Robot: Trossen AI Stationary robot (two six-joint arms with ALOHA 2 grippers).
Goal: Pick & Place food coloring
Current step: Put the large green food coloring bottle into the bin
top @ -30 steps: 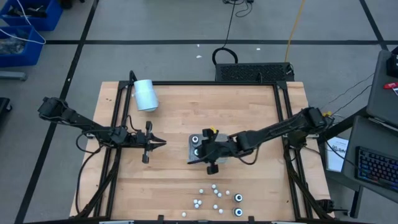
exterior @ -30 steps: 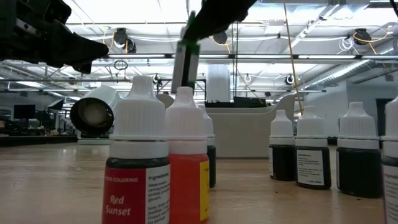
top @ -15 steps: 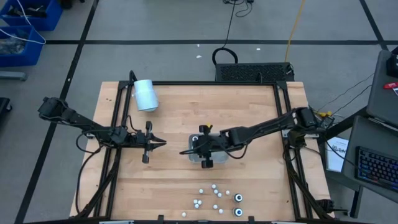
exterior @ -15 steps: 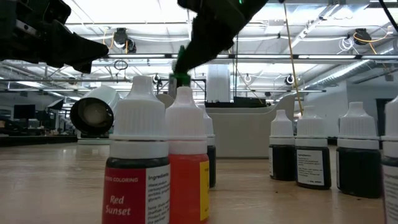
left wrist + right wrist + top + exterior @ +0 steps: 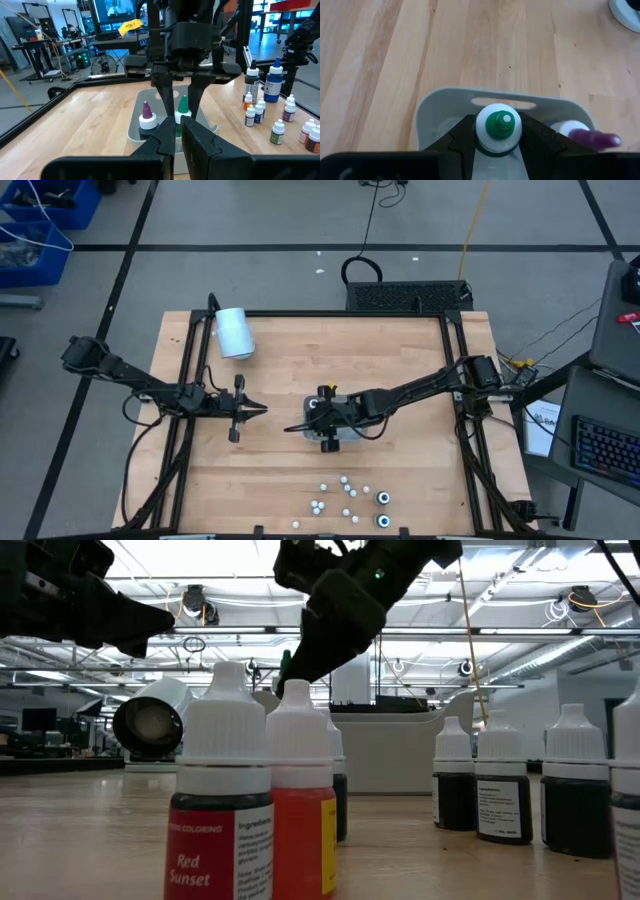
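Observation:
My right gripper (image 5: 498, 137) is shut on a food coloring bottle with a green tip and white collar (image 5: 498, 125), over the grey tray (image 5: 506, 95) mid-table. A purple-tipped bottle (image 5: 146, 116) is in that tray beside it. Several more food coloring bottles (image 5: 347, 498) stand loose on the wood near the table's front edge. My left gripper (image 5: 262, 410) is shut, holds nothing and hangs level to the tray's left. My right gripper pinches the green-tipped bottle at its white collar (image 5: 481, 131), one finger (image 5: 460, 142) on each side. The fingers slant down from the table's right side. The bottle stands upright, tip up, within the tray's outline; my left gripper's fingers hide its bottom in the left wrist view.
A large white cylinder (image 5: 233, 332) lies on its side at the table's far left. Black frame rails (image 5: 185, 380) run along the left and right sides. Bare wood lies between the tray and the loose bottles.
My right gripper has come down and gone a little toward the table's left with the green-tipped bottle, lowering it over the tray. The bottle has stayed upright in the hold.

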